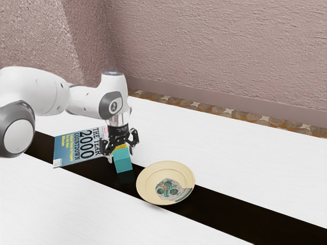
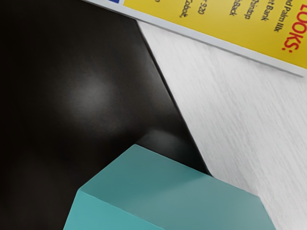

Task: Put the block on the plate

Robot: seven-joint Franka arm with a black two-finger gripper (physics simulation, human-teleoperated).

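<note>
I could pass over the white tabletop (image 1: 235,158) on the wall side of the plate (image 1: 145,178), or along the black strip (image 1: 235,210) to its exterior-view right. Toward its exterior-view left, the block (image 1: 123,163) obstructs me, then the magazine (image 1: 69,148).

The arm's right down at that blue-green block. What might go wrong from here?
I can't tell whether my gripper has a firm hold, so the block might slip on the way. The plate has a rim that could catch it if carried too low.
</note>
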